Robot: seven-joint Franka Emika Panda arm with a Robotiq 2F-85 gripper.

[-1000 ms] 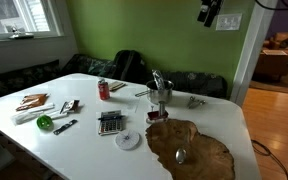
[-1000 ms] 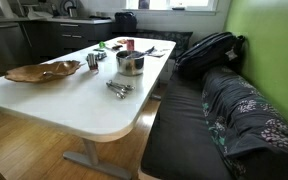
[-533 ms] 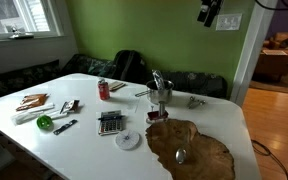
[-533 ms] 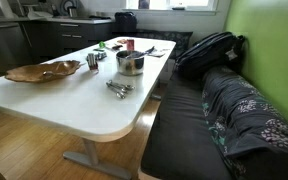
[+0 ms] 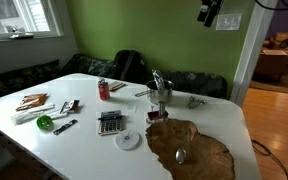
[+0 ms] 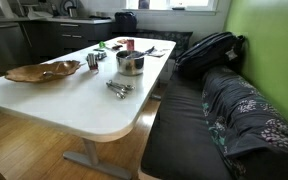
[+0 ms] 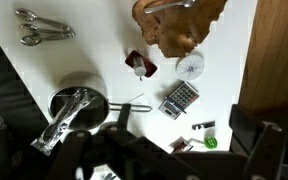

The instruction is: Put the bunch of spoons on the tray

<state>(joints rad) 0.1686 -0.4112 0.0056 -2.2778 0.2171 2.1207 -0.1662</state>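
Note:
The bunch of spoons [image 5: 194, 101] lies on the white table near its far edge, beside the metal pot. It also shows in an exterior view [image 6: 118, 88] and at the top left of the wrist view [image 7: 39, 27]. The tray [image 5: 192, 148], a dark-brown wavy-edged slab, lies at the near end of the table with a lone spoon [image 5: 180, 155] on it. The tray also shows in an exterior view [image 6: 39, 72] and in the wrist view [image 7: 179, 28]. My gripper [image 5: 209, 13] hangs high above the table, open and empty; its fingers frame the bottom of the wrist view [image 7: 174, 160].
A metal pot with a shiny packet in it stands beside the spoons. A white disc [image 5: 129, 139], a calculator [image 5: 110, 123], a red can [image 5: 104, 89] and small tools [image 5: 64, 108] lie further along. A bench with a backpack [image 6: 209, 50] runs beside the table.

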